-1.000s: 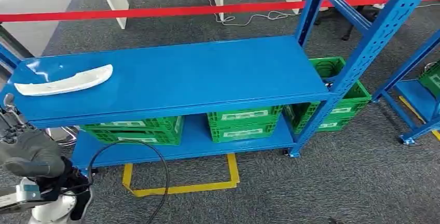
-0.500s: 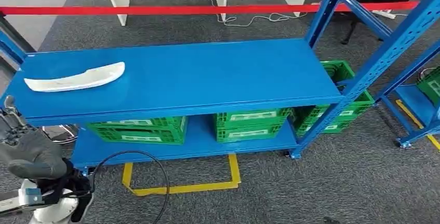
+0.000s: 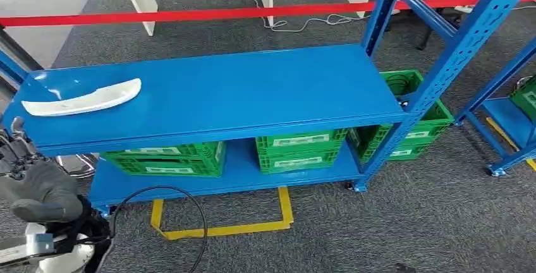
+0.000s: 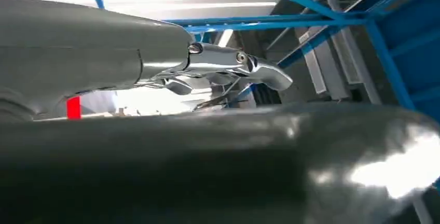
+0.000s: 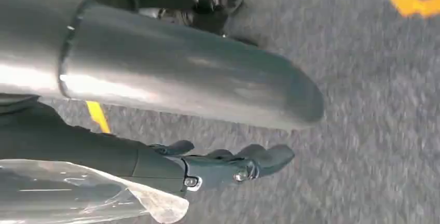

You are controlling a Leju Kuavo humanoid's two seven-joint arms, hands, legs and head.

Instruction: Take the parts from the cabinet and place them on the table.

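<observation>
White part lies on the blue shelf, far left; only the view has swayed since a moment ago, part unmoved; left hand low beside the shelf's near-left edge, empty, fingers apart; right hand hangs over carpet, empty, fingers loosely extended; pick not yet begun.

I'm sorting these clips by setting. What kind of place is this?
Probably a warehouse or factory parts area: blue steel shelving holding a white part, green storage crates below, yellow floor markings and a red barrier tape.

Green crates below, red tape behind, yellow floor marking
</observation>
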